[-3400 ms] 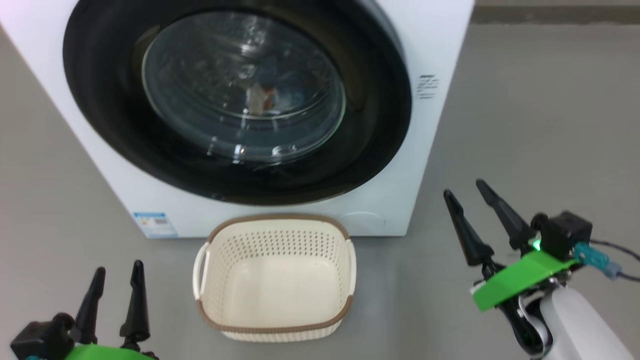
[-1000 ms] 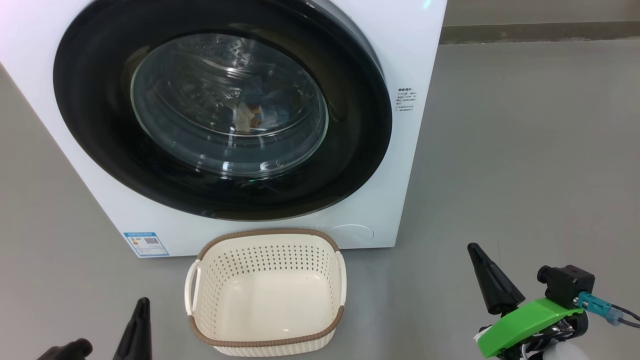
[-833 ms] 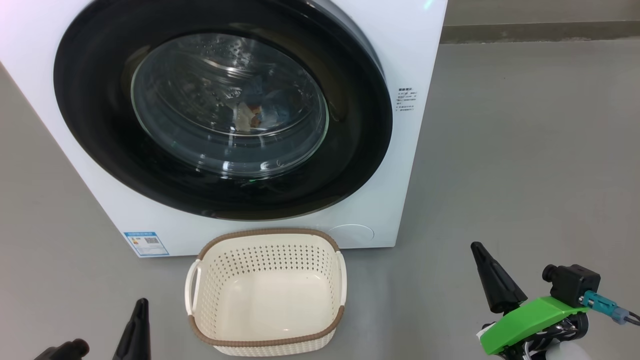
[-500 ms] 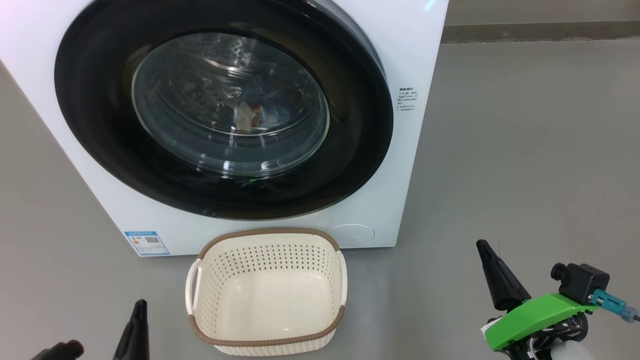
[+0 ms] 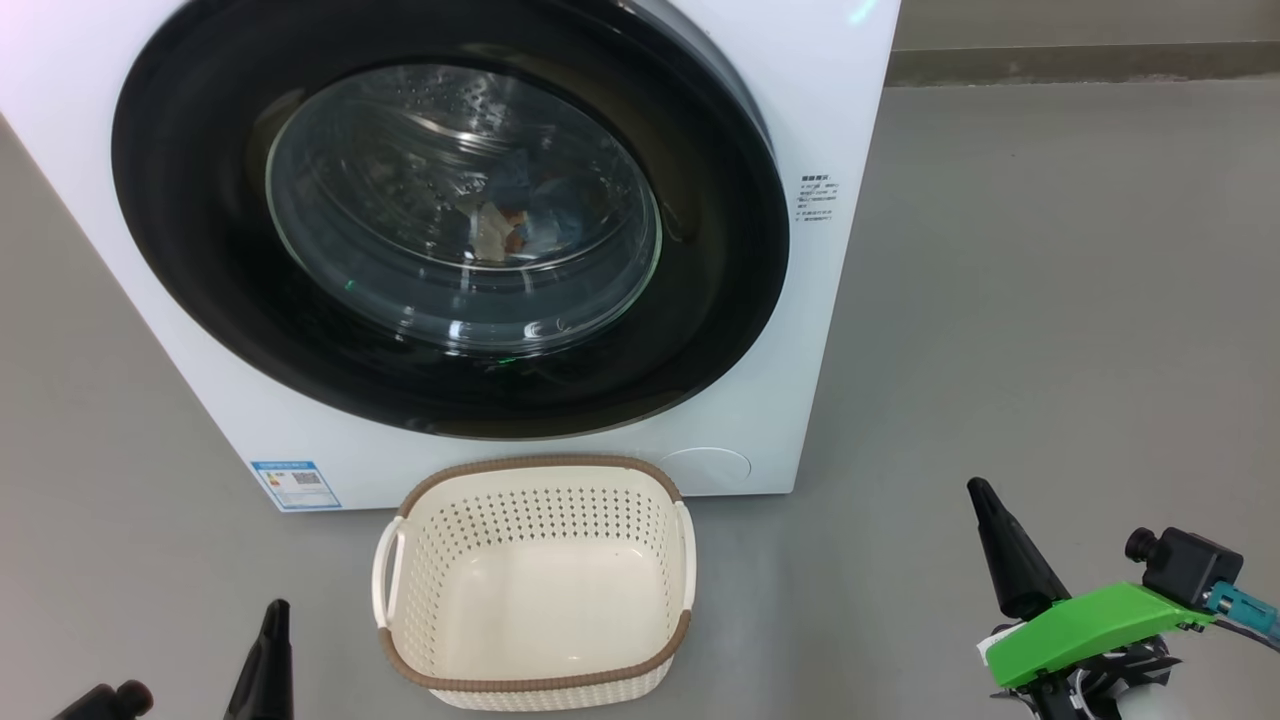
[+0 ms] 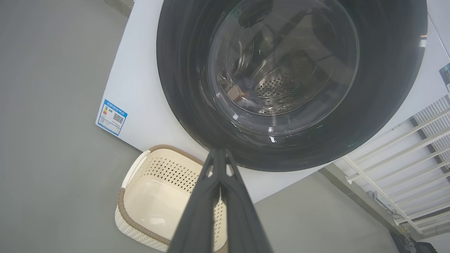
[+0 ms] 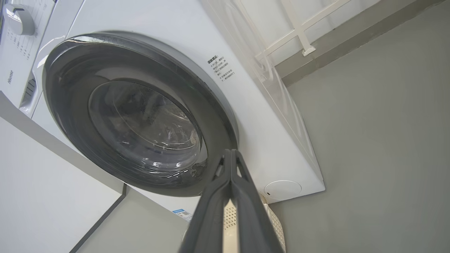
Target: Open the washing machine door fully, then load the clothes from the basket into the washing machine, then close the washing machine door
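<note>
Grey floor point(image 5: 1050, 300) runs back to a darker skirting strip along the wall, and the white washing machine point(image 5: 840, 100) stands on it at your upper left. A few seconds ago both pairs of jaws stood spread; now both are pressed together and hold nothing. The left jaws' fingers point(image 6: 218, 196) meet tip to tip in the left wrist view, and the right jaws' fingers point(image 7: 230, 196) do the same in the right wrist view. Over the last second the right jaws have edged towards the head view's lower right corner. The left jaws sit at its bottom edge, lower left.

The washing machine door point(image 5: 720, 300) lies shut against the front. You see the clothes point(image 5: 520, 225) as a blue and orange-brown patch behind its glass, inside the drum. The basket point(image 5: 535, 683) stands on the floor just before the machine, below the door, its cream bottom bare. A blue label sticker point(image 5: 296, 484) marks the front's lower left corner, and a round white cap point(image 5: 704, 470) the lower right. A white railing point(image 6: 404, 147) stands beside the machine.
</note>
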You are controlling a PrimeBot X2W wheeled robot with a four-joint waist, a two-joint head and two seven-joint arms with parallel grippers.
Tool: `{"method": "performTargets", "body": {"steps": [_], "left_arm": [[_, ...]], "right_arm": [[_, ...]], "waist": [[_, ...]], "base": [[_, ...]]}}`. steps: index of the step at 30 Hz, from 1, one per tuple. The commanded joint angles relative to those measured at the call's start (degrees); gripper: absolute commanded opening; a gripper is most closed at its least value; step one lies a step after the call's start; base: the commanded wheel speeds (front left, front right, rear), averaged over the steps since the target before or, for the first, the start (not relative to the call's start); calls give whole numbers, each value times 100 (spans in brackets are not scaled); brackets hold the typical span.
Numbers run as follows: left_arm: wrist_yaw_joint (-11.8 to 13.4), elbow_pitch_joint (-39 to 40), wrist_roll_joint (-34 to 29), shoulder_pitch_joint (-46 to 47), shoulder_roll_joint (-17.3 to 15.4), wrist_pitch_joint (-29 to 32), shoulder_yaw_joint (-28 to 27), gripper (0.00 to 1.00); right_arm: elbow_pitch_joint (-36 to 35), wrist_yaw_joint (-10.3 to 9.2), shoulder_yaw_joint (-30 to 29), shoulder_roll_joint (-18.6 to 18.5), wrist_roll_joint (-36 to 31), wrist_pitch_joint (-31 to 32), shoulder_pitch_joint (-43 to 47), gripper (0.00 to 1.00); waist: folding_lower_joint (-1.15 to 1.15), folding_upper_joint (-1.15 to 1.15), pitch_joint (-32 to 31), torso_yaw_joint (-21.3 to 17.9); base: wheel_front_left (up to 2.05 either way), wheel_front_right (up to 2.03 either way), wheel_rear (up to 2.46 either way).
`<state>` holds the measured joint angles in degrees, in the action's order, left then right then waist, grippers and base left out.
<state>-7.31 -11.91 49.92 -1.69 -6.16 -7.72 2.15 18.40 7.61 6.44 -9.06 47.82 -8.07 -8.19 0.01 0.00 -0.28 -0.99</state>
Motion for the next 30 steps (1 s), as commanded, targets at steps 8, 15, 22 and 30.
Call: {"method": "performTargets", "body": {"steps": [8,15,22,30], "left_arm": [[3,63,483,322,-23,139,-190,0],[2,35,833,369,7,255,-250,0],[1,6,1184,416,37,372,-310,0],[0,-30,1636,477,76,524,-388,0]], "right_arm": [[-187,-5,-130,34,540,149,-74,0],[-207,-5,-231,82,908,264,-52,0],[-227,-6,-333,131,1276,380,-30,0],[-253,-7,-464,194,1752,530,-2,0]], "waist": [[-1,0,3,9],[-1,0,5,18],[-1,0,8,26],[-1,0,11,37]], "base": [[0,0,0],[0,0,0],[0,0,0],[0,0,0]]}}
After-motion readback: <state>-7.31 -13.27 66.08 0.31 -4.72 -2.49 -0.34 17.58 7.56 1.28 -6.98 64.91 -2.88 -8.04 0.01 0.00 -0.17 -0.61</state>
